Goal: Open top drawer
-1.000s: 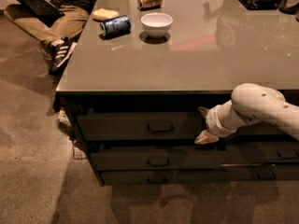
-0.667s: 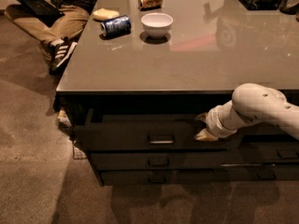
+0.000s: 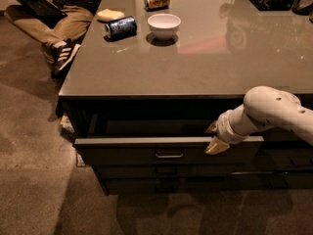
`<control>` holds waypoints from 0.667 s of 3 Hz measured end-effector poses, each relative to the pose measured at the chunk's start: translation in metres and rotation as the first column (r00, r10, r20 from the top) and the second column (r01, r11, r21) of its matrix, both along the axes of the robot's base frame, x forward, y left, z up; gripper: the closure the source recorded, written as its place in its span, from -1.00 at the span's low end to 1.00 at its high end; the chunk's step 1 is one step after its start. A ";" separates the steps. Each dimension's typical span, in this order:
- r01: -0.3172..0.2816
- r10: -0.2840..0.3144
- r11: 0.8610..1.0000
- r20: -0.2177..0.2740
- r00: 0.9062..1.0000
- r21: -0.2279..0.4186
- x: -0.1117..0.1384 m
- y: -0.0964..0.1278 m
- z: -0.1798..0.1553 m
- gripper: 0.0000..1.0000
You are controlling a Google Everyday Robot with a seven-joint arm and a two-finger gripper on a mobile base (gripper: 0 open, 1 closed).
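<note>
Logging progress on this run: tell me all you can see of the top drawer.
The top drawer is a wide, dark grey-brown panel under the tabletop, with one centred metal loop handle. It stands partly pulled out, front level, its inside in shadow. The claw sits at its top edge, right of the handle.
</note>
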State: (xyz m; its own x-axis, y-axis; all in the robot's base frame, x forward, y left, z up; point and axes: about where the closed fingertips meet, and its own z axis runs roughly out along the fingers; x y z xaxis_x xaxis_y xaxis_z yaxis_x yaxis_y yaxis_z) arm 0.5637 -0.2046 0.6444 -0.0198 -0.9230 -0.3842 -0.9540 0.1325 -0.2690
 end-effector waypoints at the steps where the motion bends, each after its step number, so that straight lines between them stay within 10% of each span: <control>1: 0.011 -0.011 1.000 -0.016 1.000 0.006 -0.025 0.003 0.008 1.00; 2: 0.011 -0.011 1.000 -0.020 1.000 0.008 -0.028 0.003 0.007 1.00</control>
State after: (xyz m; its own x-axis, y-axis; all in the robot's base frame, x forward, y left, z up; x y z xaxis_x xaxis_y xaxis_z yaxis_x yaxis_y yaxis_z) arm 0.5359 -0.2014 0.6511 -0.0374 -0.9195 -0.3912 -0.9576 0.1448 -0.2490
